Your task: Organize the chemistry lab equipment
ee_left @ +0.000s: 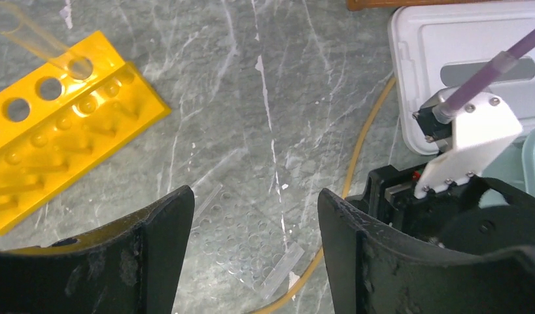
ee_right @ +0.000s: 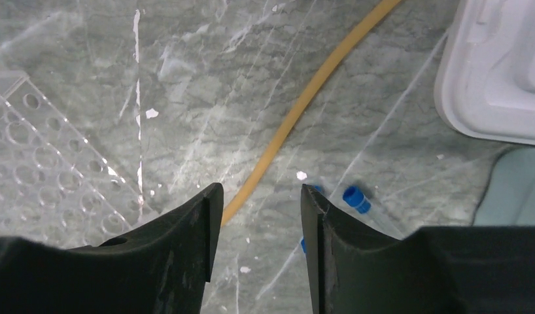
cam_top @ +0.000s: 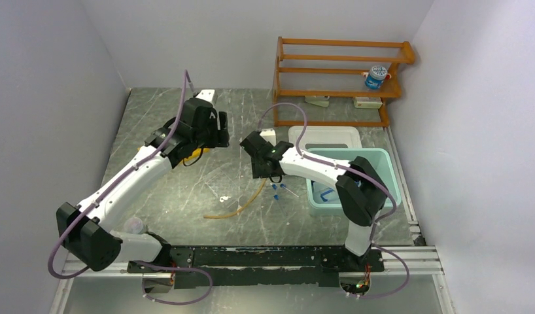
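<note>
The right gripper sits low in its wrist view, directly over the rubber tube, which runs from the top of the frame down into the gap between the fingers. If it closes here, the risk is the blue-capped tubes just right of the right-hand finger: a slightly off descent could knock them rolling. The hose is also long and limp, so lifting it from one spot would likely drag its tail across them. The arms are crowded as well. In the left wrist view the right arm's wrist fills the lower right, just beside the left gripper, so a sideways move could make them bump.

The right gripper is about half open and grips nothing; it does not touch the bench. The left gripper is wide open and empty above the clear tray, which lies flat and looks hard to pinch. The yellow rack lies at upper left, the white lid at upper right.
</note>
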You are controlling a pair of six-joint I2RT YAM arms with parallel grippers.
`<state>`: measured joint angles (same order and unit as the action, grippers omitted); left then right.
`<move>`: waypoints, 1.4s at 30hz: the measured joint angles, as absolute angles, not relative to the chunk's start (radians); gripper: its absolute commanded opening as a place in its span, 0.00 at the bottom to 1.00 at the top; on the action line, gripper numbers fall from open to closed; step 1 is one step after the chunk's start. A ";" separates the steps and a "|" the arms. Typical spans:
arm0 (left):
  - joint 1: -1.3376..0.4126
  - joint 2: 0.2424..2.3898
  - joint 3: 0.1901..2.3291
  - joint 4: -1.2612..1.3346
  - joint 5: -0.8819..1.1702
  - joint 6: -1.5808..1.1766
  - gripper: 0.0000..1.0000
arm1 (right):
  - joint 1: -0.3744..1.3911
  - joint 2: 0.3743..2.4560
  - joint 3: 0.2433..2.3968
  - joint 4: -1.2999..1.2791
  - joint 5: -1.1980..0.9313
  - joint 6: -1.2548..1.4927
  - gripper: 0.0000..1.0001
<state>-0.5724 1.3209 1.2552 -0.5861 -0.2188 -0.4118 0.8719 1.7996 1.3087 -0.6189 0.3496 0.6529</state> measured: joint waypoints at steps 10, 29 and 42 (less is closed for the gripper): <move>-0.572 1.271 1.251 -0.635 -0.284 -0.445 0.74 | 0.872 1.951 1.323 -0.580 0.325 0.671 0.37; -0.572 1.217 1.229 -0.662 -0.304 -0.450 0.75 | 0.874 1.990 1.408 -0.632 0.392 0.733 0.00; -0.572 1.195 1.216 -0.663 -0.313 -0.450 0.75 | 0.847 1.666 1.616 -0.620 0.406 0.671 0.00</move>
